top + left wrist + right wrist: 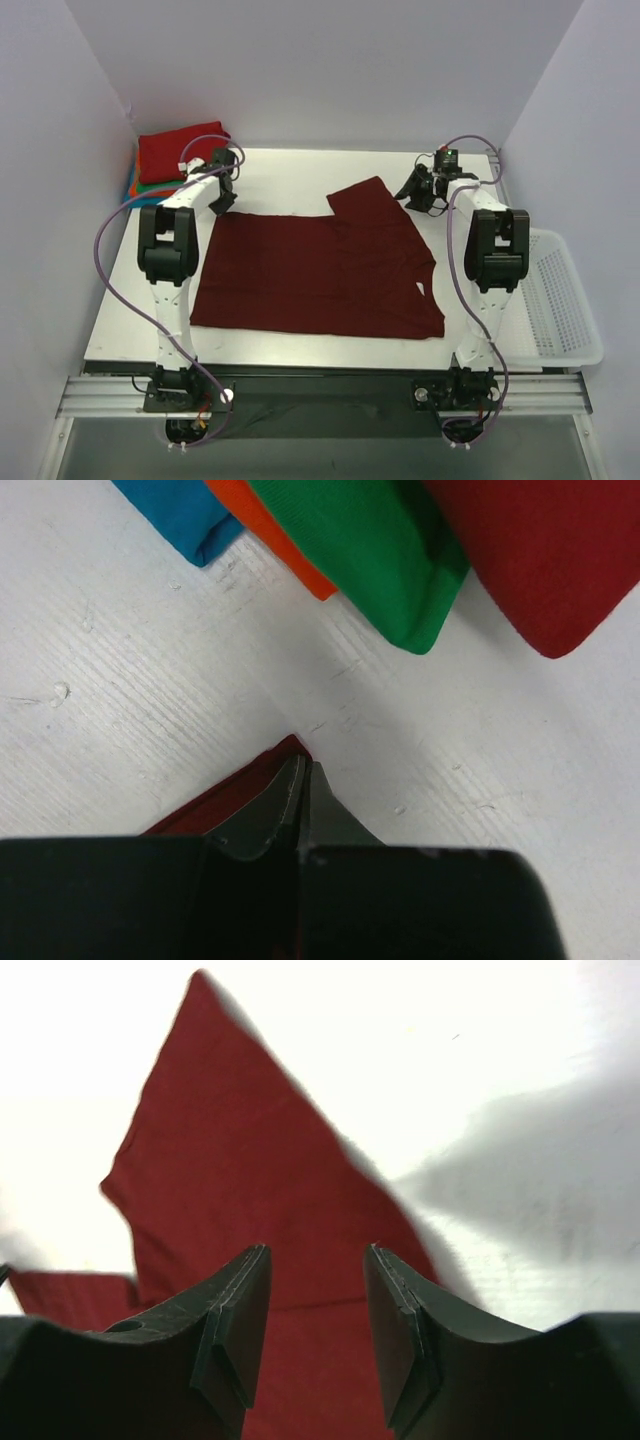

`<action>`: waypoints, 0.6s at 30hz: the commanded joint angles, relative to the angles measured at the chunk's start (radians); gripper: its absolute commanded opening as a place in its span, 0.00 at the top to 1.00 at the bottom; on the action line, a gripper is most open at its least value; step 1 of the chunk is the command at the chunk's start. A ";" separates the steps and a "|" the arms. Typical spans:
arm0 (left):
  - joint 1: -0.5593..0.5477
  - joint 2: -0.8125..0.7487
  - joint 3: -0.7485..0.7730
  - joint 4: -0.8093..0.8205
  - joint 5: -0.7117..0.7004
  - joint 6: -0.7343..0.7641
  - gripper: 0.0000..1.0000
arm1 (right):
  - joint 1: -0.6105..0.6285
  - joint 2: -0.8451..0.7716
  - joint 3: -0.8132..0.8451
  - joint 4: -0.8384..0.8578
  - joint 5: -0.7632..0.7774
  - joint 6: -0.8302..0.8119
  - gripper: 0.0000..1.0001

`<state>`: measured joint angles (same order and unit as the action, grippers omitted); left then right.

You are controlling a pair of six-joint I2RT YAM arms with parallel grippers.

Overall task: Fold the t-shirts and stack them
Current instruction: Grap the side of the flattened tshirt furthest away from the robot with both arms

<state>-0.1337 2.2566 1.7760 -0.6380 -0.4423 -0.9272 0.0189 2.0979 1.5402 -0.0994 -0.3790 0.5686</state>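
Maroon shirt (320,275) flat on table (280,170), one sleeve (365,200) out.
I see left gripper (302,770) pinched on its far corner; right gripper (316,1260) partly open over sleeve.

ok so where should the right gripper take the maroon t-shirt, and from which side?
Probably the sleeve of the maroon t-shirt, at its right edge, coming in from the right, where the open right gripper hovers. The shirt lies flat, so only an edge offers a pinch. The left gripper is already shut on the far-left corner, so this grip would mirror it.
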 commanded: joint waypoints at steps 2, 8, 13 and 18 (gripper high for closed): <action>0.006 -0.041 -0.047 0.037 0.056 0.018 1.00 | -0.011 0.045 0.093 -0.063 0.040 -0.041 0.57; 0.009 -0.080 -0.088 0.075 0.082 0.027 1.00 | -0.010 0.120 0.176 -0.137 0.124 -0.073 0.57; 0.009 -0.109 -0.122 0.112 0.097 0.037 1.00 | 0.004 0.174 0.264 -0.220 0.158 -0.076 0.58; 0.013 -0.132 -0.147 0.139 0.106 0.041 1.00 | 0.048 0.209 0.297 -0.253 0.204 -0.088 0.58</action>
<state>-0.1272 2.1818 1.6485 -0.5331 -0.3618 -0.9028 0.0288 2.2925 1.7939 -0.2703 -0.2279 0.5049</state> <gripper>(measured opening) 0.053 0.421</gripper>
